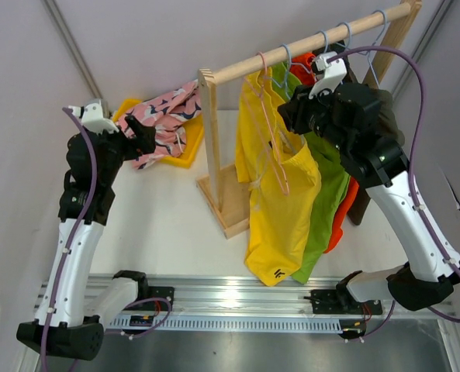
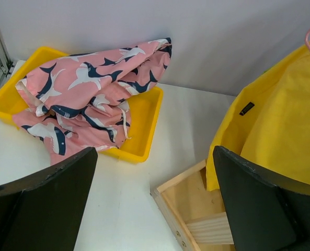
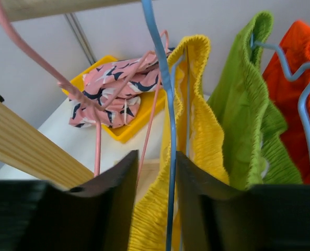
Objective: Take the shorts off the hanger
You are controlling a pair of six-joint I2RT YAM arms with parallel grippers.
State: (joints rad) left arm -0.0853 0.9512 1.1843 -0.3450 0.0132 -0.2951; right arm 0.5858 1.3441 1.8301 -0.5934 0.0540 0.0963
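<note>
The pink patterned shorts (image 1: 164,112) lie heaped in a yellow bin (image 1: 185,151), also in the left wrist view (image 2: 87,89). The yellow shorts (image 1: 280,209), lime green shorts (image 1: 326,201), orange shorts (image 1: 340,221) and dark olive shorts (image 1: 363,203) hang from hangers on the wooden rod (image 1: 307,48). My right gripper (image 1: 288,108) is at the yellow waistband (image 3: 196,94). Its jaws (image 3: 156,157) stand narrowly apart, with a blue hanger wire (image 3: 162,68) and yellow fabric between them. My left gripper (image 1: 146,136) is wide open and empty beside the bin (image 2: 155,151).
The rack's wooden post and base (image 1: 226,205) stand mid-table, and the base also shows in the left wrist view (image 2: 196,209). A bare pink hanger (image 1: 274,147) hangs over the yellow shorts. A wall runs behind the rack. The arm rail runs along the near edge.
</note>
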